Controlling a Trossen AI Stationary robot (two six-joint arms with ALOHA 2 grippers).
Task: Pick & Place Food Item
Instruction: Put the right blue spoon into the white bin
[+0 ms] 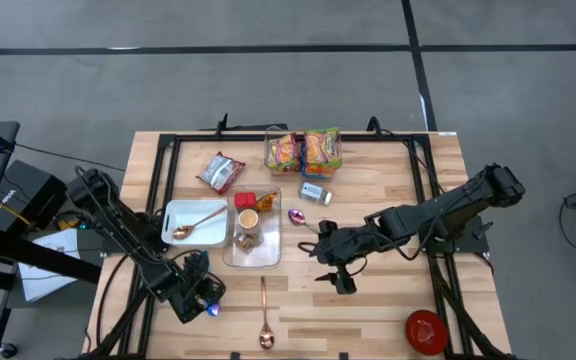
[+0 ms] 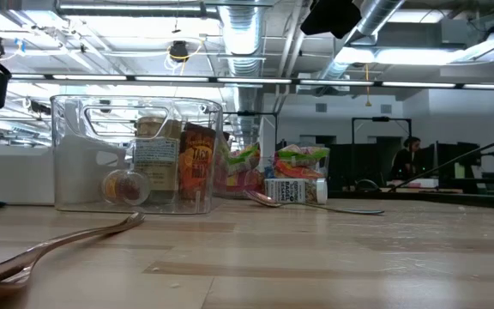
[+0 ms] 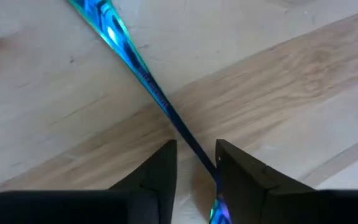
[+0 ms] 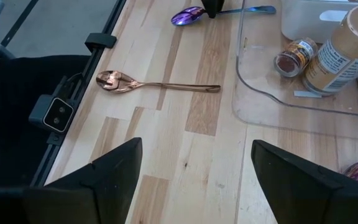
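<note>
Iridescent blue spoon handle (image 3: 143,73) lies on the wooden bench (image 1: 388,310), passing between the left tool's (image 3: 194,163) narrowly parted fingers, seemingly not yet pinched. Right tool (image 4: 194,163) hovers spread near the clear bin (image 1: 268,252). Two copper spoons (image 1: 265,312), one purple spoon (image 1: 306,221).

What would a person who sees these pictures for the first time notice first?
Probably the clear plastic bin at the middle of the wooden table, with jars inside it, and the bright snack packets at the far edge behind it. Next comes the left gripper near the front left corner, its dark fingers on either side of the thin handle of an iridescent blue utensil. The right gripper hangs open just right of the bin.
</note>
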